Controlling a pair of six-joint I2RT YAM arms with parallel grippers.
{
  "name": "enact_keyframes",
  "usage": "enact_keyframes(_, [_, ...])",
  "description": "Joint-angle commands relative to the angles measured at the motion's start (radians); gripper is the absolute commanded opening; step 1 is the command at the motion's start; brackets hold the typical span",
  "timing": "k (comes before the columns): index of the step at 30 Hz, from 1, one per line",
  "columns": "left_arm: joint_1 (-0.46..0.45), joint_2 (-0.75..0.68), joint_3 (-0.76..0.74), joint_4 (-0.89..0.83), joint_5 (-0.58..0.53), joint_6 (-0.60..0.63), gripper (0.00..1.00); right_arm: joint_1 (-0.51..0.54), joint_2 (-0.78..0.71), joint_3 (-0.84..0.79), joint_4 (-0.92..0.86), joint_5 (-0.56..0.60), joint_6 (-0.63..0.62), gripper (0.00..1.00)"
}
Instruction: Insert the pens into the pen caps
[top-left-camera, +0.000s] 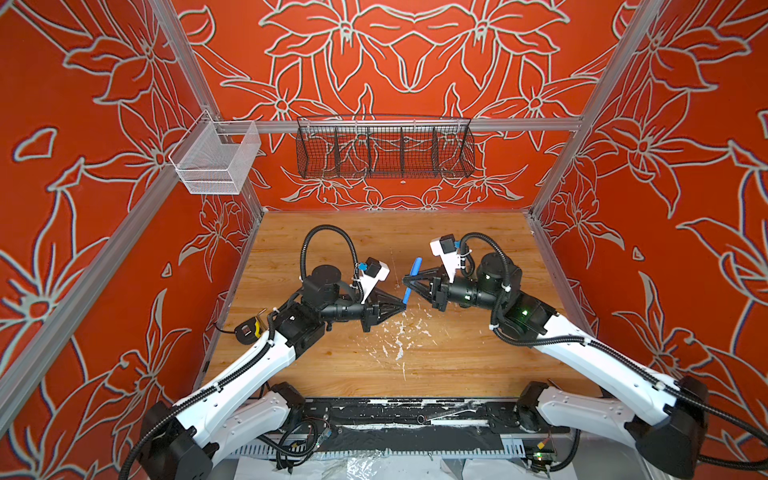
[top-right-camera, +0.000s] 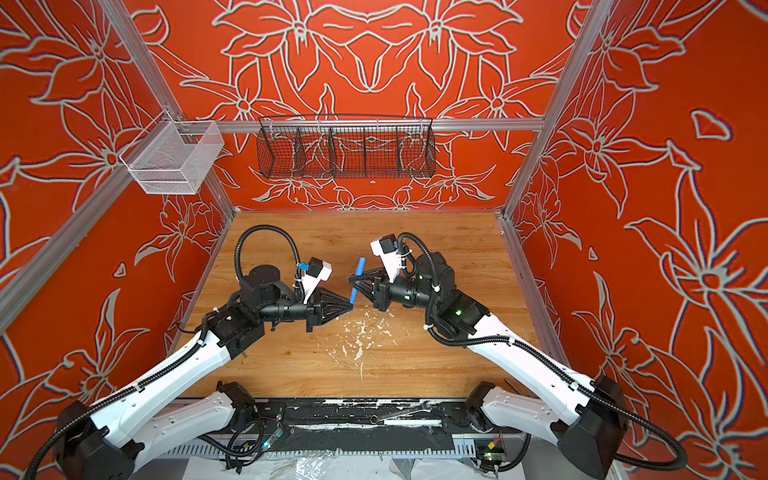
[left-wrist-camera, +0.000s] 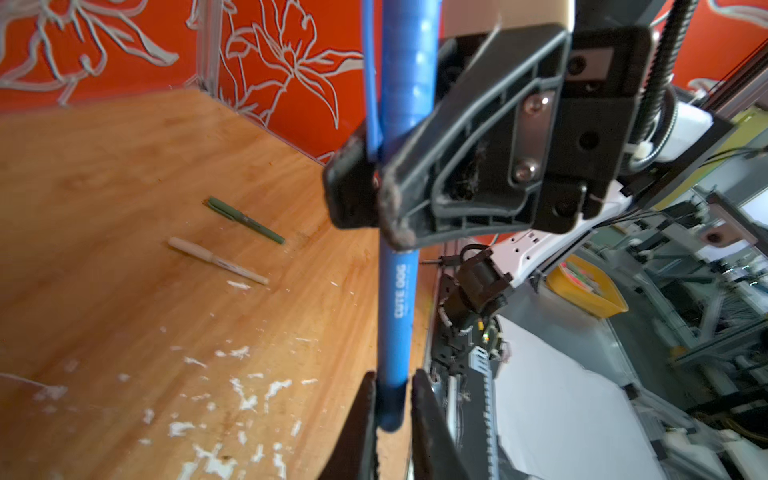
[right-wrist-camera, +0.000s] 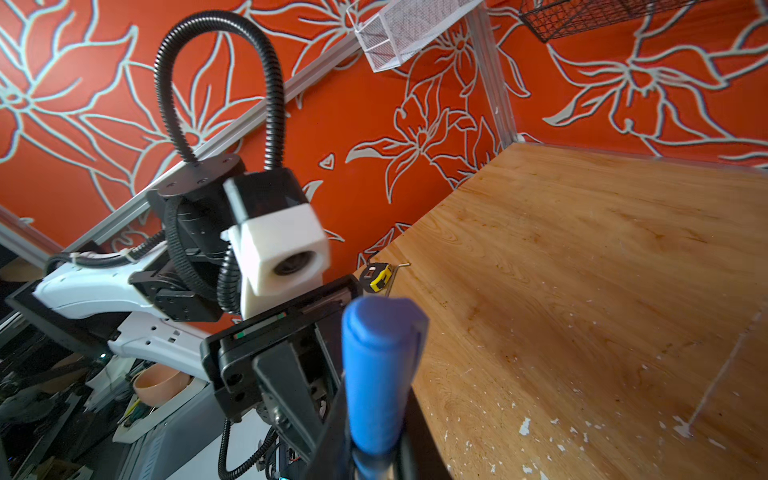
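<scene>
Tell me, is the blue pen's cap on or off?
On. The blue cap with its clip sits over the blue pen, making one straight stick.

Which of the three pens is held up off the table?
The blue pen, gripped by the right claw above the table; the olive green pen and beige pen lie flat on it.

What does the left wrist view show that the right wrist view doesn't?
Left wrist only: green pen and beige pen lying apart on the wooden table, and the right gripper, jaws clamped on the blue pen. Right wrist only: tape measure at the table edge, white mesh basket. Both: blue pen and table.
</scene>
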Motion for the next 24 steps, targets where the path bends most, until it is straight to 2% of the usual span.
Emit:
enact_keyframes(1, [0.024, 0.001, 0.036, -0.070, -0.055, 0.003, 0.48, 0.006, -0.027, 0.045, -0.154, 0.183, -0.004, 0.00])
enact_keyframes(4, [0.024, 0.007, 0.038, -0.088, -0.085, 0.002, 0.66, 0.006, -0.009, 0.061, -0.210, 0.242, 0.023, 0.00])
enact_keyframes(6, [0.024, 0.023, 0.043, -0.089, -0.080, 0.001, 0.70, 0.006, 0.009, 0.062, -0.219, 0.252, 0.047, 0.00])
enact_keyframes(14, [0.024, 0.118, 0.043, -0.090, -0.060, 0.007, 0.70, 0.006, 0.029, 0.016, -0.139, 0.263, 0.127, 0.00])
enact_keyframes(19, [0.022, 0.131, 0.021, -0.040, -0.056, -0.008, 0.68, 0.005, 0.038, -0.003, -0.097, 0.249, 0.154, 0.00])
enact_keyframes(24, [0.022, 0.148, 0.018, -0.009, -0.041, -0.021, 0.62, 0.006, 0.060, -0.028, -0.026, 0.223, 0.201, 0.00])
